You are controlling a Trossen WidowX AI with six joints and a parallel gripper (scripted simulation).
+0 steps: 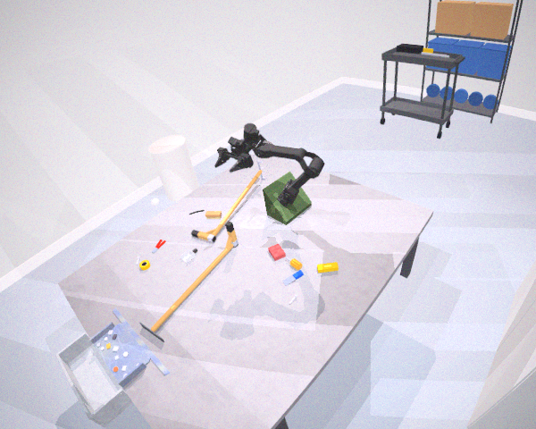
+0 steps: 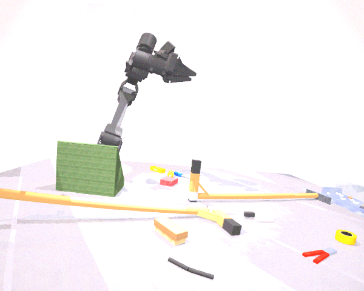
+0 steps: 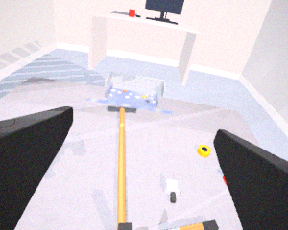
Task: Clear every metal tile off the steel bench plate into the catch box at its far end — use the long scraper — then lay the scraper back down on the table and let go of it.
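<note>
The long scraper [image 1: 189, 290] [image 2: 257, 196] [image 3: 121, 168] lies on the table, its dark blade near the plate's near edge and its black-tipped grip standing upright at the other end. Several small tiles lie scattered on the blue-grey steel plate [image 1: 138, 358] [image 3: 127, 103], among them an orange tile [image 1: 115, 369] and a yellow tile [image 1: 108, 345] [image 3: 144, 97]. The pale catch box [image 1: 103, 405] [image 3: 136, 82] adjoins the plate's far end. My gripper [image 1: 225, 167] [image 2: 193, 77] [image 3: 147, 126] is open and empty, high above the table, clear of the scraper.
A second long-handled tool [image 1: 240, 200] [image 2: 113, 207] lies beside the scraper's grip end. A green block [image 1: 287, 210] [image 2: 85, 169] stands by the arm's base. A yellow tape roll [image 1: 144, 264] [image 3: 204, 150], red-handled pliers [image 1: 159, 245] and a red block [image 1: 276, 252] [image 2: 168, 180] lie on the table.
</note>
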